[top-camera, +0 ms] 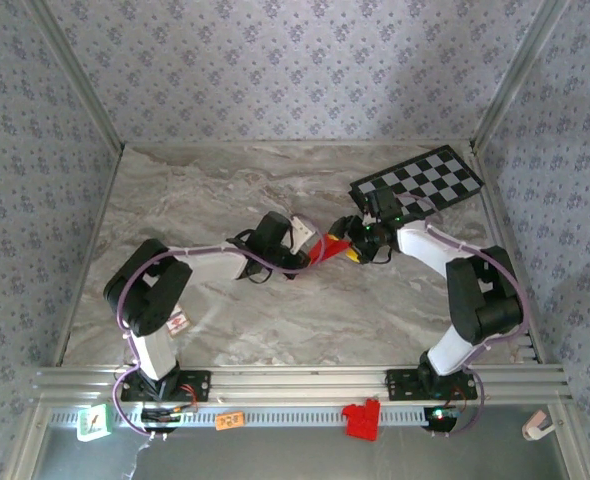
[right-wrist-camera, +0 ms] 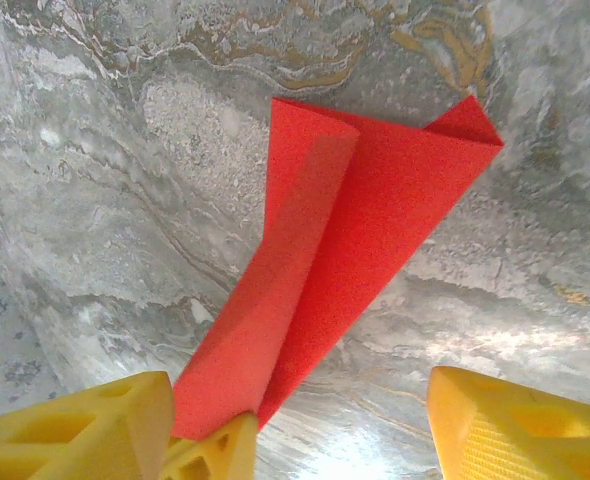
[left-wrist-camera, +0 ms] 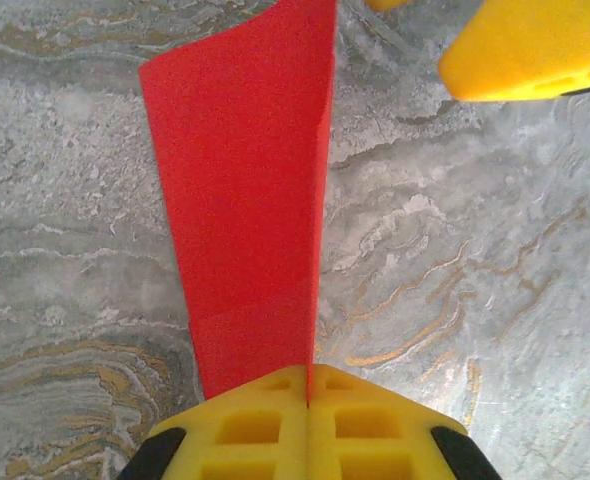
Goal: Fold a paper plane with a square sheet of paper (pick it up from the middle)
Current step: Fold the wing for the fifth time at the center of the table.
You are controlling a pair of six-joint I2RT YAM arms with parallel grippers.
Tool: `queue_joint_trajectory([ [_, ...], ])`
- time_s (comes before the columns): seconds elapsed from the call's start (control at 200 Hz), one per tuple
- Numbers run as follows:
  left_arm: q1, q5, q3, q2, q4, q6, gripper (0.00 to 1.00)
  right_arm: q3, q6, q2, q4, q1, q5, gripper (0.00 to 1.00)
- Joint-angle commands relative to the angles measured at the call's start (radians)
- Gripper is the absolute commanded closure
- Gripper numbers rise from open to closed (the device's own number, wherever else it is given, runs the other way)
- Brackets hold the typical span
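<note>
Most of the folding looks done: the paper plane (top-camera: 322, 250) is already a slim creased dart, mid-frame in the top view. Left gripper (left-wrist-camera: 307, 395) is clamped on its tail end. Right gripper (right-wrist-camera: 297, 428) stands wide and holds nothing. My guess is only wing creases are left.

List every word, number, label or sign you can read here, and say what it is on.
Nothing reads clearly.
Orange tag on the front rail: dark marks, too small to read.
Green-and-white card beside the left arm base: blurred.
Red-and-white sticker on the left arm: too small.
Folded red paper: no print.
</note>
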Motion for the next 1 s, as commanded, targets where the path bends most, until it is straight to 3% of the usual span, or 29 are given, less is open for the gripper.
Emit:
queue_joint_trajectory([
  [0.0,0.017,0.109,0.037,0.022,-0.020,-0.073,1.00,0.011,-0.092,-0.033,-0.036,-0.005,0.012,0.29],
  [0.54,0.060,0.284,0.097,0.116,-0.033,-0.266,1.00,-0.106,-0.212,-0.058,0.134,0.012,-0.049,0.28],
  [0.994,0.096,0.433,0.127,0.181,0.048,-0.573,1.00,-0.108,-0.315,0.004,0.171,0.020,-0.089,0.32],
])
